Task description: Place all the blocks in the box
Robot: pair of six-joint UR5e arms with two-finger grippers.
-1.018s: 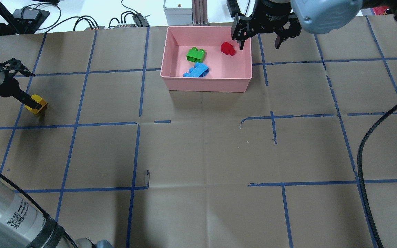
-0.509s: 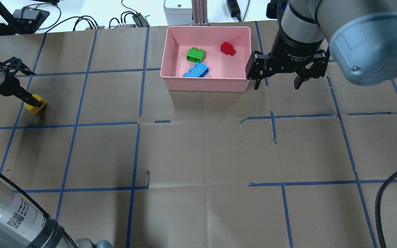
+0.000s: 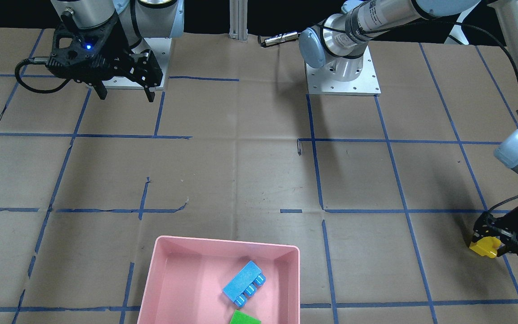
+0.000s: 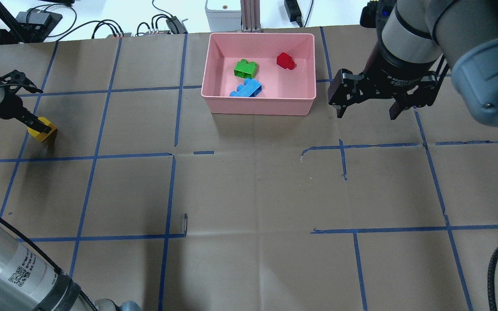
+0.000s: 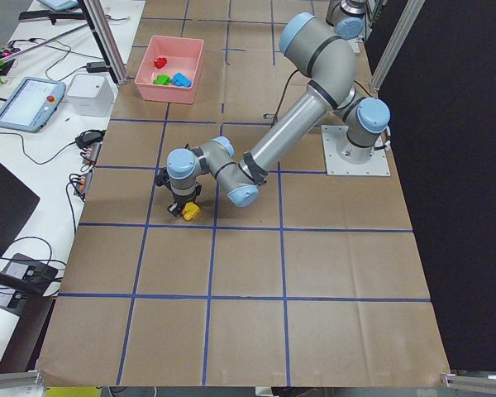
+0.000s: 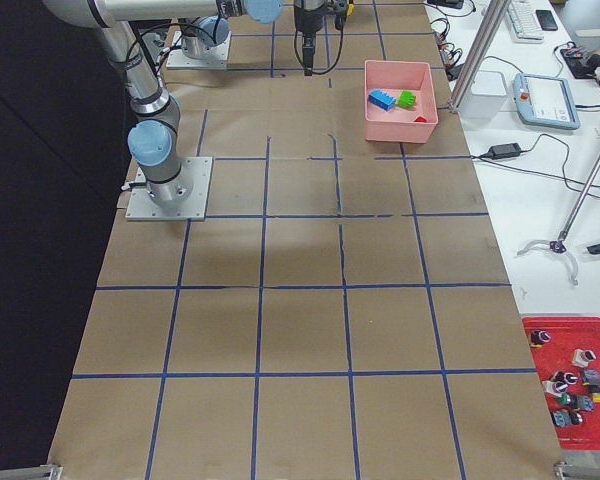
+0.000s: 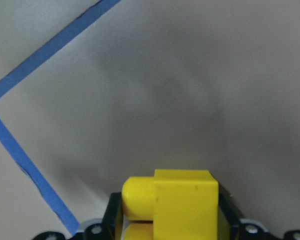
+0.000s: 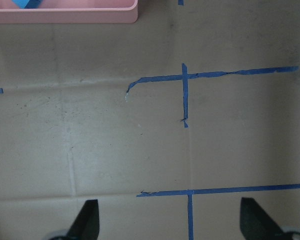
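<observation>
The pink box (image 4: 259, 106) stands at the table's far middle and holds the green brick (image 4: 245, 68), the blue brick (image 4: 246, 88) and the red brick (image 4: 285, 60). The box also shows in the front-facing view (image 3: 169, 279) with the blue brick (image 3: 243, 283). My left gripper (image 4: 38, 127) is shut on the yellow brick (image 4: 43, 132) at the table's far left, just above the paper; the brick shows at the bottom of the left wrist view (image 7: 177, 202). My right gripper (image 4: 366, 108) is open and empty, right of the box.
Brown paper with blue tape lines (image 4: 175, 90) covers the table. Cables and devices (image 4: 162, 23) lie beyond the far edge. A black cable (image 4: 491, 263) hangs at the right front.
My right gripper, open and empty, has moved from over the box's right rim out to the right and toward the robot. The left gripper has closed on the yellow brick.
</observation>
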